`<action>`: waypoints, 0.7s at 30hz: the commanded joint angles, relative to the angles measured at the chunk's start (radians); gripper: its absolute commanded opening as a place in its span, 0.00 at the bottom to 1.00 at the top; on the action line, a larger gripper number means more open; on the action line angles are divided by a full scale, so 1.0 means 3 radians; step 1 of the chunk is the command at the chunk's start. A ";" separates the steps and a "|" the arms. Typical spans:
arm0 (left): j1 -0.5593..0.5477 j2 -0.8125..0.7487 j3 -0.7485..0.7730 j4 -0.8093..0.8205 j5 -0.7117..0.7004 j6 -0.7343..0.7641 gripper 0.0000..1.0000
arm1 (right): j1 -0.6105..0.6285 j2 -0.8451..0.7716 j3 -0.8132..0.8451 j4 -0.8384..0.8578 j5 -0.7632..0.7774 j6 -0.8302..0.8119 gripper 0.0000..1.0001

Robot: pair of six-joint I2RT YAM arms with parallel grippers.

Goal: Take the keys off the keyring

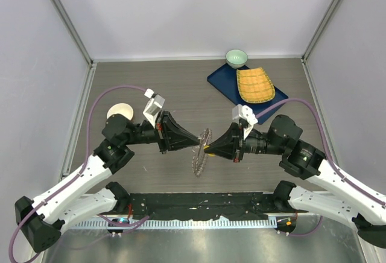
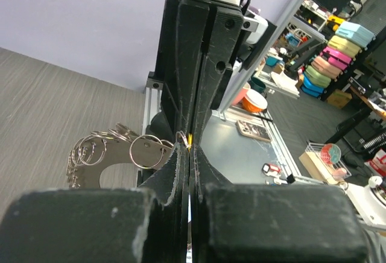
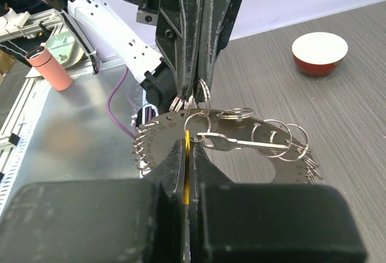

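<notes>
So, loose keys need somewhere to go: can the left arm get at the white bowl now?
Probably not as is: the left gripper is shut on the keyring, and the white bowl sits close beside that arm's own elbow.

Quick tally of what you had on the bench: two arms (image 1: 78, 181), each ending in one gripper, so a left gripper (image 1: 197, 137) and a right gripper (image 1: 208, 148), two in all. There was one keyring (image 1: 201, 152). As for keys (image 3: 241, 143), you could only pick out one cleanly from the right wrist camera; the rest were too bunched to count. Same story with the small split rings (image 3: 278, 134): several, but no honest number. Bowls came to two, a green bowl (image 1: 236, 57) and a white-lined bowl (image 1: 120, 112). You also had one blue board (image 1: 224, 85), one yellow woven mat (image 1: 254, 85) and two purple cables (image 1: 99, 103), one per arm.
</notes>
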 commanded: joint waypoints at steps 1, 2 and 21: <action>-0.0007 -0.0098 -0.0088 0.0369 -0.0239 -0.0123 0.00 | 0.0004 0.0010 -0.0083 0.0428 0.0039 0.0140 0.01; -0.0007 -0.0108 -0.0114 0.0430 -0.0265 -0.0133 0.00 | 0.0004 0.0010 -0.0084 0.0454 0.0060 0.0135 0.01; -0.0002 -0.0185 -0.0293 0.0916 -0.0106 -0.0471 0.00 | 0.0004 0.0030 -0.0135 0.0398 0.0469 0.0048 0.01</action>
